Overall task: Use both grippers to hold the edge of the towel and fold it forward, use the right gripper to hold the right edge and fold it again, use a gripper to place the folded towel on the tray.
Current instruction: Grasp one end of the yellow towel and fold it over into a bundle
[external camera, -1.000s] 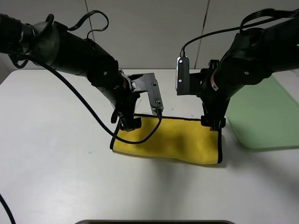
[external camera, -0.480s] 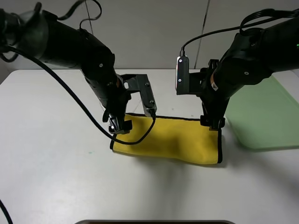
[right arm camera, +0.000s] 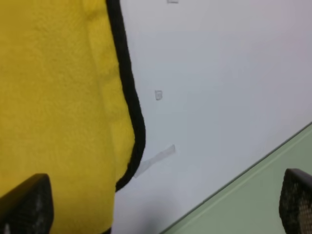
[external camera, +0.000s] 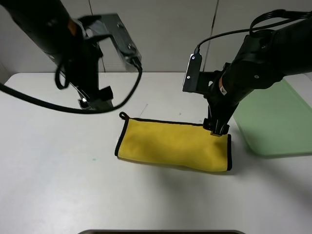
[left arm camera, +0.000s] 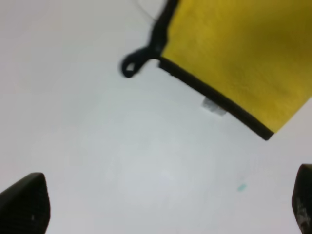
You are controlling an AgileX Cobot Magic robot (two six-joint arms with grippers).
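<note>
High view, towel: the towel (external camera: 170,146) lies flat in the middle of the table (external camera: 48,170), folded into a long yellow strip. Its black loop (external camera: 123,116) pokes out at the far left corner.
High view, tray: the green tray (external camera: 273,122) sits at the table's right edge, near the towel but apart from it.
High view, left claw: the left claw (external camera: 92,102) hangs in the air left of the towel, well apart from it and a bit blurred.
High view, right claw: the right claw (external camera: 218,127) points down at the towel's far right corner; I cannot tell from here whether it touches.
Left wrist, left claw: its fingers (left arm camera: 24,204) are spread wide, with only bare table between them, gripping nothing.
Left wrist, towel: one corner shows, with the loop (left arm camera: 134,63), the black trim (left arm camera: 214,95) and a white tag (left arm camera: 213,106) peeping out beside the edge.
Right wrist, right claw: its fingers (right arm camera: 27,204) are wide apart too, and nothing is pinched.
Right wrist, towel: yellow plush (right arm camera: 53,97) lies beneath one finger, and the trim (right arm camera: 129,97) curves round the corner.
Right wrist, tray: the green rim (right arm camera: 253,204) shows by the other finger, with a band of white table between it and the towel.
</note>
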